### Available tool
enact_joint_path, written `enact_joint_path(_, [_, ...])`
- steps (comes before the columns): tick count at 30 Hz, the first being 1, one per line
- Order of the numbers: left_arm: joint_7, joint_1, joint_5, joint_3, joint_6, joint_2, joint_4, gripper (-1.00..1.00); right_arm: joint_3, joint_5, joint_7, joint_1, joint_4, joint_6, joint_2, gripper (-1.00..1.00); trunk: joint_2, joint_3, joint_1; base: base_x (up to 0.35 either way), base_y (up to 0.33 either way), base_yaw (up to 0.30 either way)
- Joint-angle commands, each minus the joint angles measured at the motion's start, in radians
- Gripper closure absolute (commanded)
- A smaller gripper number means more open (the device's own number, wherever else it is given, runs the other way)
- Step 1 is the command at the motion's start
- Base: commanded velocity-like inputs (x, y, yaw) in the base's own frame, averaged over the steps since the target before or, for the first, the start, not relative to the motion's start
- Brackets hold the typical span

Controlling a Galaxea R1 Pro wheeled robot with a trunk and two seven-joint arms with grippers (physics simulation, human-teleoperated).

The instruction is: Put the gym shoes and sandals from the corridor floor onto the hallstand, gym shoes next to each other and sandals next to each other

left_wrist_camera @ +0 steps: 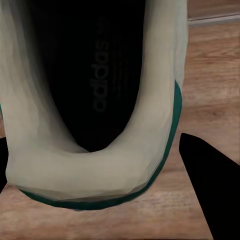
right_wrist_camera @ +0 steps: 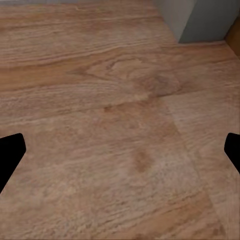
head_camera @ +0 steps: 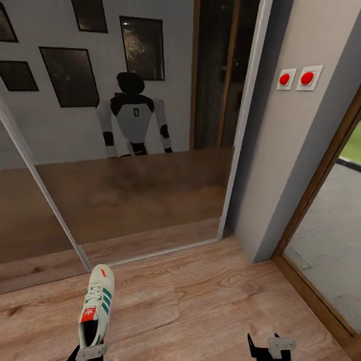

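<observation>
One gym shoe (head_camera: 97, 306), white with green stripes and a red-orange tongue label, points away from me over the wood-plank corridor floor (head_camera: 200, 301) at the lower left of the head view. My left gripper (head_camera: 90, 351) is shut on its heel. In the left wrist view the heel collar (left_wrist_camera: 90, 170) sits between the dark fingers (left_wrist_camera: 210, 190). My right gripper (head_camera: 262, 342) hangs open over bare floor (right_wrist_camera: 120, 110), with nothing between its fingers (right_wrist_camera: 10, 155). The other gym shoe, the sandals and the hallstand are out of view.
A mirrored sliding door (head_camera: 125, 150) right ahead reflects the robot and framed pictures. A grey wall corner (head_camera: 281, 165) carries two red switches (head_camera: 299, 78). A wooden door frame (head_camera: 321, 281) with glass bounds the right side.
</observation>
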Motion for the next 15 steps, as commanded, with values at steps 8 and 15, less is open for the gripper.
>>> enact_joint_path(8, [0.011, -0.001, -0.004, 0.002, -0.003, 0.000, 0.000, 1.00, -0.008, 0.010, 0.000, 0.000, 0.001, -0.003, 0.001, -1.00, 0.000, -0.001, 0.000, 0.015, -0.196, 0.279])
enact_joint_path(15, [0.011, -0.001, -0.004, 0.005, -0.003, 0.000, 0.000, 1.00, -0.008, 0.010, 0.000, 0.000, 0.001, -0.003, 0.001, -1.00, 0.000, -0.001, 0.000, 0.001, -0.265, 0.278])
